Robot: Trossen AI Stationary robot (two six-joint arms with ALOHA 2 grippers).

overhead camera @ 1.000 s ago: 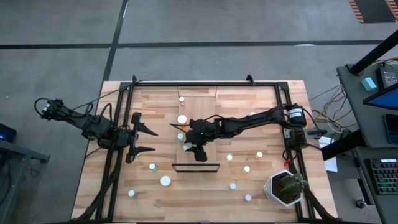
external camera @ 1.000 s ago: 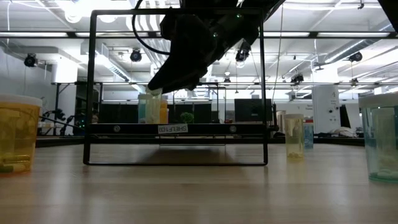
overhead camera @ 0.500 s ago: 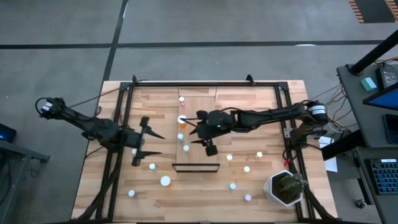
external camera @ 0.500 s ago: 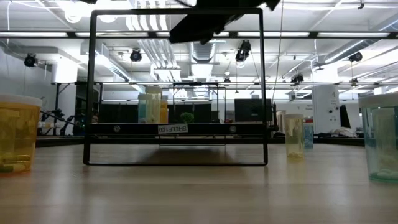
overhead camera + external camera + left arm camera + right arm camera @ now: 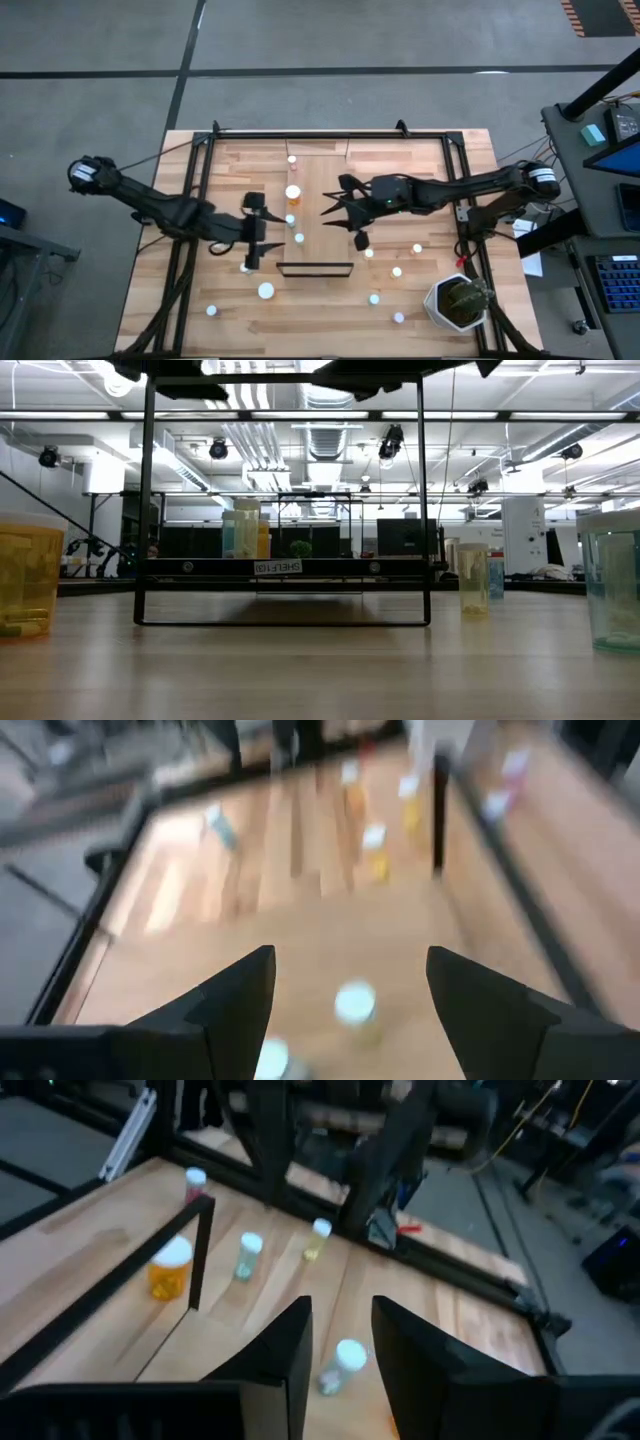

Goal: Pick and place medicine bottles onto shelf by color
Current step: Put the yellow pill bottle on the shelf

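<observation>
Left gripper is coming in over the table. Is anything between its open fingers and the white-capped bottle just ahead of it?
Nothing visible is. In the left wrist view the left gripper is open, and the bottle sits on bare wood between and just beyond the fingers. Another bottle stands right beside it; the others stand farther off.

Even, fairly bright light falls on the pale slatted wooden tabletop (image 5: pixel 400 160) in the high view, with only short, soft shadows beside the 2 dark arms. In the low view, long white ceiling strip lights (image 5: pixel 300 415) glare against a dim room, and the thin black metal shelf frame (image 5: pixel 146 500) reads as a silhouette; the translucent yellow cup (image 5: pixel 28 575) at the edge looks soft. The left wrist view is heavily motion-blurred. The right wrist view is mildly blurred, dimmer toward its background.
</observation>
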